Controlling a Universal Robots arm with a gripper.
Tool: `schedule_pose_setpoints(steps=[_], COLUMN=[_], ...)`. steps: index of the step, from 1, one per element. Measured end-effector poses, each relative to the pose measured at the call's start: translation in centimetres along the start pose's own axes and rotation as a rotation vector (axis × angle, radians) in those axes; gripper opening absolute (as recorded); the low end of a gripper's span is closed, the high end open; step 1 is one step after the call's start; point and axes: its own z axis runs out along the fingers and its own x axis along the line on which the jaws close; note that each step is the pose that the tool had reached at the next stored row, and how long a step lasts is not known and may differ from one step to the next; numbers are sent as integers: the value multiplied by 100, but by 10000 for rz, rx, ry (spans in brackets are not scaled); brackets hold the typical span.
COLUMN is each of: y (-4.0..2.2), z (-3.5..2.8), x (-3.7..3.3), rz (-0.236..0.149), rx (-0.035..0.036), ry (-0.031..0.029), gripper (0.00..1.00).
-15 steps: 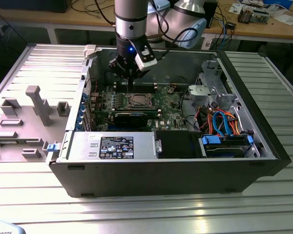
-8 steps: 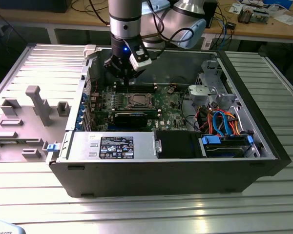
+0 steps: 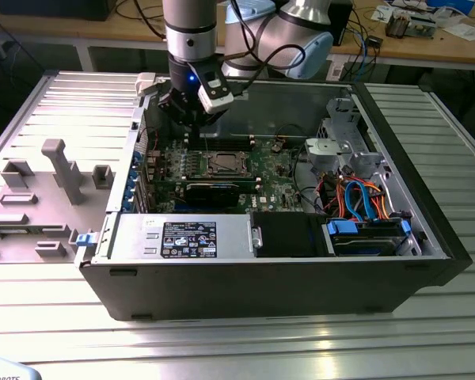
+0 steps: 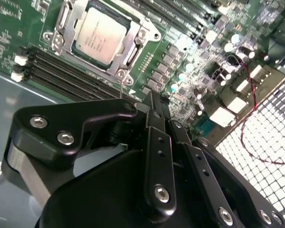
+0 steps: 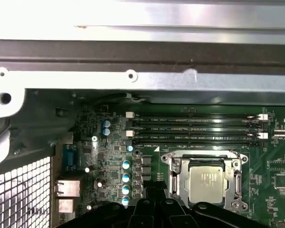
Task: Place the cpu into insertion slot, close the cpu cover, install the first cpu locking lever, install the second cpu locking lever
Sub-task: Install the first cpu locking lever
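Pincer (image 4: 152, 102) looks pinched shut on nothing, hovering just beside the insertion slot (image 4: 122, 72) toward the exterior view's left; cpu (image 4: 96, 34) already sits in it, cpu cover (image 4: 133, 50) down around it; chip's probably light, stiff and fragile underneath, so edges only imo.

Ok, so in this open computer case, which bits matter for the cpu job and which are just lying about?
For the job: cpu, sitting in the insertion slot; cpu cover framing it; gripper above the board beside them.
Just lying about: memory slots; black expansion card; orange and blue cables; grey blocks outside the case.
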Motion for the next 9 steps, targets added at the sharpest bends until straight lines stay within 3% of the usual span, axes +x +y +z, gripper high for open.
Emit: schedule_pose_setpoints(steps=[3,9], y=[69,126], z=[4,16], x=[-1,-7], rz=[-43,-113], rx=[11,48], ry=[-17,-16], gripper=[11,11])
